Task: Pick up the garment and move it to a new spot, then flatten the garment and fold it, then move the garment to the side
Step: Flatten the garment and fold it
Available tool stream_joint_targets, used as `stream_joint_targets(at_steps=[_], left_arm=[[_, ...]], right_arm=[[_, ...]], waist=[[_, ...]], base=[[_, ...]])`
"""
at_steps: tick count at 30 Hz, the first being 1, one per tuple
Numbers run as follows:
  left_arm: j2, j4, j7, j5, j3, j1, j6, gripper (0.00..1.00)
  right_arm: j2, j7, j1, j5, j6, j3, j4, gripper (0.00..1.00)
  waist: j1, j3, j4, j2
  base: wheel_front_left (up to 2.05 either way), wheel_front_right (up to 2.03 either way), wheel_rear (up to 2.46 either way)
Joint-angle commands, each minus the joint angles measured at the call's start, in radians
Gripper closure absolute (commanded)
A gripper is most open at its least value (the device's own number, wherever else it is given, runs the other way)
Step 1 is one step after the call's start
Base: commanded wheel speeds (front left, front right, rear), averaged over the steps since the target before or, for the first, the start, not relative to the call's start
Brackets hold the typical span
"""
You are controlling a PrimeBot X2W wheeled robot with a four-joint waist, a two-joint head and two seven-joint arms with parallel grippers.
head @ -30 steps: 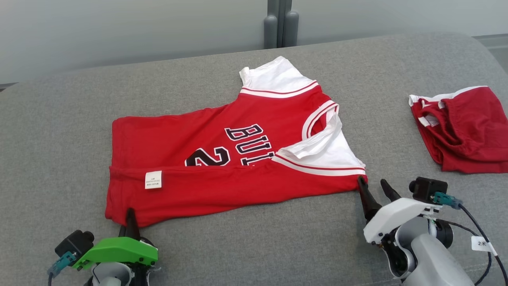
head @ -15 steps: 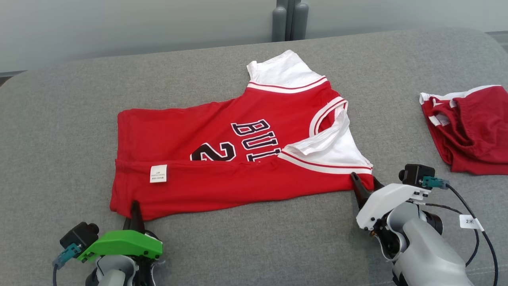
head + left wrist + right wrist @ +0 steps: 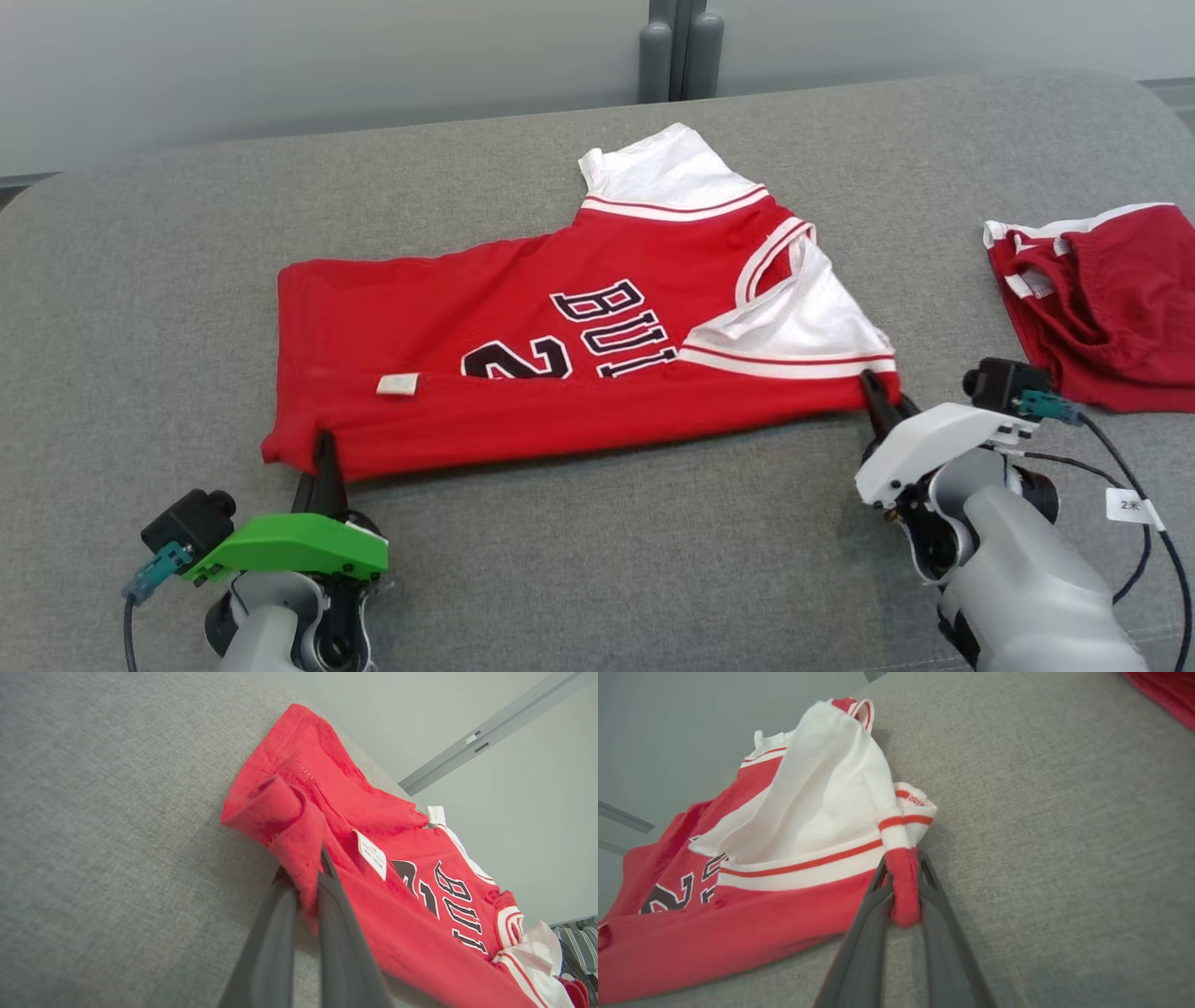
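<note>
Two pairs of fingers pinch the red jersey (image 3: 448, 308), partly folded mid-table (image 3: 597, 560). The left fingers (image 3: 326, 462) are clamped on its hem corner at 7 o'clock, and the right fingers (image 3: 878, 408) on its shoulder corner at 4 o'clock. Red shorts (image 3: 1111, 299) lie at 3 o'clock.

The left gripper (image 3: 317, 457) has two long dark fingers (image 3: 327, 464) under a bright green shell (image 3: 289, 555), well to the left of the white shell (image 3: 920, 446) that covers the right gripper (image 3: 882, 397). Each gripper carries one small black camera (image 3: 1004, 381) with a teal plug (image 3: 1044, 405), on a rounded grey forearm (image 3: 1036, 607). Just right of the white shell runs a thin black cable (image 3: 1107, 451) bearing a white tag (image 3: 1127, 506).
</note>
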Motion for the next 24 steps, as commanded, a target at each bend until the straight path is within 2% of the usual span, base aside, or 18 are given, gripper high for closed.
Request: stream_joint_targets(at_steps=[1,7,11,16,24], left_arm=[[0.005,-0.019,-0.005,0.003,-0.004,-0.002,-0.005,1.00],[0.009,-0.113,-0.005,-0.025,-0.058,0.058,-0.013,1.00],[0.010,-0.141,-0.006,-0.046,-0.086,0.121,0.004,1.00],[0.011,-0.151,-0.006,-0.070,-0.106,0.196,0.040,1.00],[0.010,-0.150,-0.006,-0.103,-0.139,0.241,0.079,1.00]], right_arm=[[-0.029,-0.019,0.004,0.014,-0.001,-0.013,-0.015,1.00],[-0.117,-0.050,0.104,0.041,-0.002,-0.065,-0.109,1.00],[-0.140,-0.053,0.188,0.022,-0.002,-0.099,-0.173,1.00],[-0.109,-0.050,0.283,0.004,-0.002,-0.155,-0.237,1.00],[-0.038,-0.032,0.366,-0.065,-0.002,-0.209,-0.263,1.00]], waist=[[0.0000,-0.003,-0.001,0.0000],[0.0000,-0.015,-0.007,0.0000],[0.0000,-0.017,-0.015,0.0000],[0.0000,-0.017,-0.017,0.0000],[0.0000,-0.032,-0.007,0.0000]], base=[[0.00,0.00,0.00],[0.00,0.00,0.00],[0.00,0.00,0.00],[0.00,0.00,0.00],[0.00,0.00,0.00]])
